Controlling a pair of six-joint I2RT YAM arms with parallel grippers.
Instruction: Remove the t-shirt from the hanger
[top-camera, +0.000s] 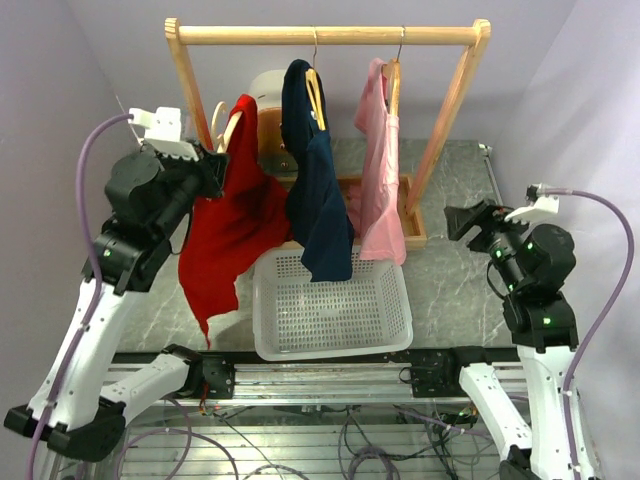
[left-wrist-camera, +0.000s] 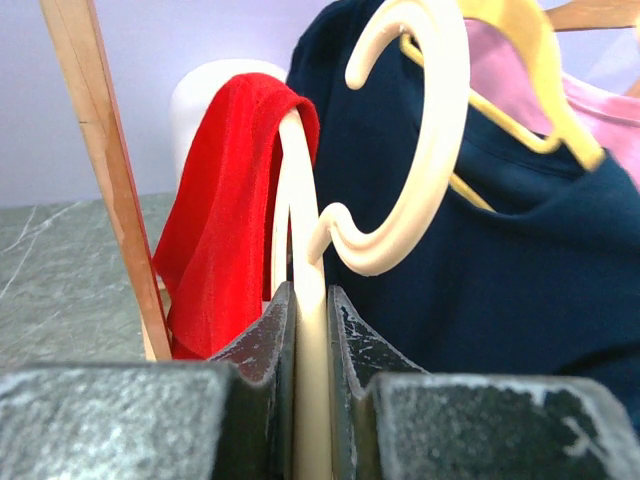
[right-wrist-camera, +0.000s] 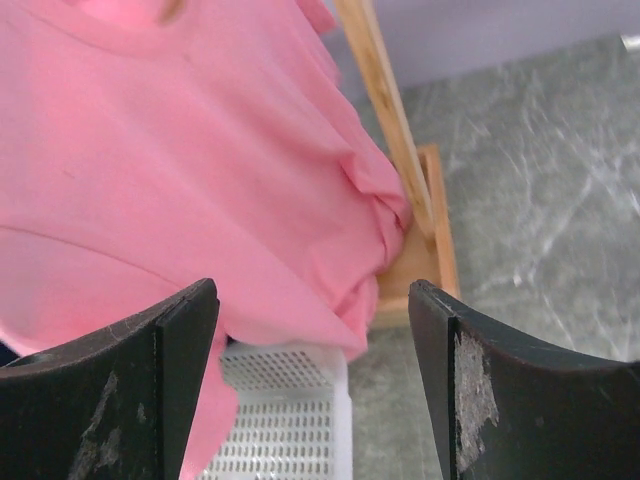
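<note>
Top view, 3 wrist and overhead frames combined: I see the grey marbled table (top-camera: 455, 290) carrying a wooden rack (top-camera: 330, 35), whose rail holds 2 hung garments, a navy t-shirt (top-camera: 318, 205) in the middle and a pink t-shirt (top-camera: 380, 185) to its right. The red t-shirt (top-camera: 235, 225) hangs at the rack's left end from a cream hanger (left-wrist-camera: 298, 180). That hanger sits well below the rail, its hook free in front of the navy cloth. Only a narrow fold of red lies over the hanger's arm, and the rest droops down the left side, its lowest corner ending beside the white basket (top-camera: 265, 320). The basket stands on the table under the navy and pink hems. The left gripper (left-wrist-camera: 310, 300) is clamped on the cream hanger, with both fingers pressed flat against the hanger's arm just below the red fold. The right gripper (right-wrist-camera: 312, 295) has its jaws spread wide with nothing between them. It is raised off the table to the right of the rack, facing the pink t-shirt but not touching it.
</note>
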